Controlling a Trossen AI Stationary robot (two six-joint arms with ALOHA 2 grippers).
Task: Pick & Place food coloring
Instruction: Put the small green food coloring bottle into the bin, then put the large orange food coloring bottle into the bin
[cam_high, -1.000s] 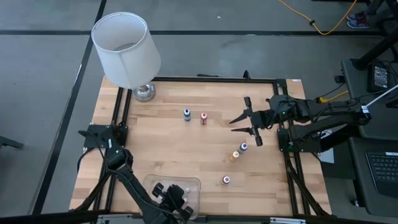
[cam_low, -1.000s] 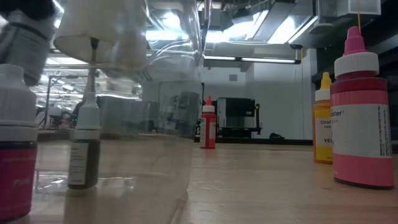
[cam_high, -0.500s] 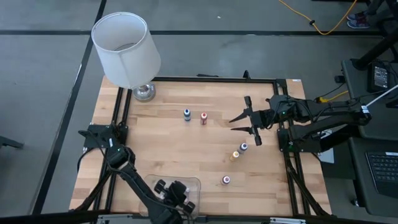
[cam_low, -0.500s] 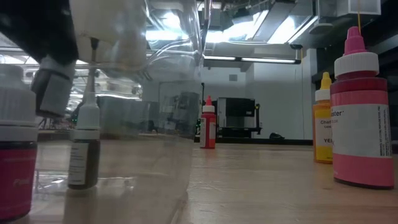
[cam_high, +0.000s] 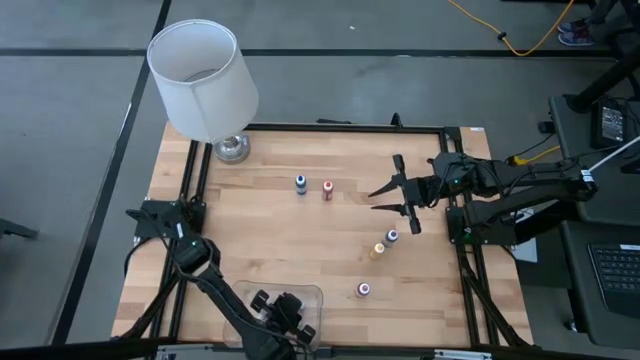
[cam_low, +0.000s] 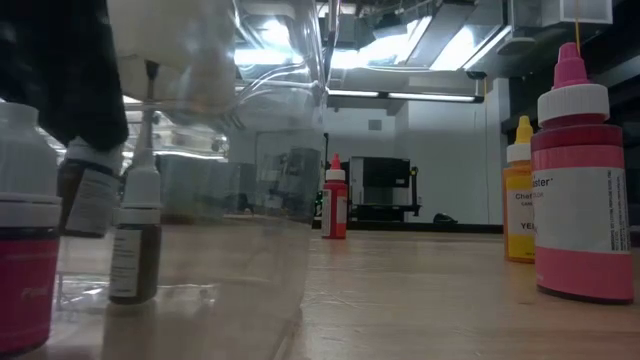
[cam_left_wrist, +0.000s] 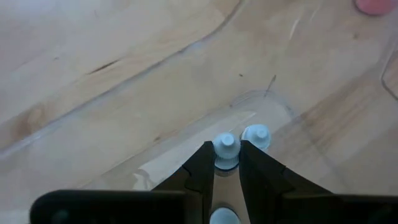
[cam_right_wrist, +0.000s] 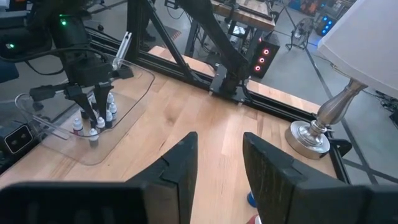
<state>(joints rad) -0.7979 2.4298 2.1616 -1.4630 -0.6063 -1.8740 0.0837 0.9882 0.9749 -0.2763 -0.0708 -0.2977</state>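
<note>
My left gripper (cam_high: 283, 312) hangs over a clear plastic tray (cam_high: 312, 293) at the table's near edge, shut on a small food coloring bottle (cam_low: 88, 197) with a pale top (cam_left_wrist: 226, 144). Other small bottles stand upright in the tray, one dark (cam_low: 134, 235) and one with a pale top (cam_left_wrist: 255, 134). On the bare wood stand blue (cam_high: 300, 184), red (cam_high: 327, 189), orange (cam_high: 379, 250), dark (cam_high: 392, 237) and purple (cam_high: 363, 289) bottles. My right gripper (cam_high: 385, 197) waits open, right of the red bottle. My left gripper pinches the bottle between its two fingers (cam_left_wrist: 203, 167) at the top, the pale cap (cam_left_wrist: 226, 149) showing between the fingertips. The fingers come from above, pointing down. The bottle hangs upright below them inside the tray, its base above the level of the neighbouring bottle's base.
A white-shaded lamp (cam_high: 203, 82) stands on a metal foot (cam_high: 231, 148) at the table's far left corner. A black frame (cam_high: 340, 127) runs round the wooden top. Bare wood lies between the tray and the standing bottles.
My left gripper has come down toward the tray with the bottle still held; in the low view the bottle has dropped from high at the left to beside the dark bottle. The right arm has kept still.
</note>
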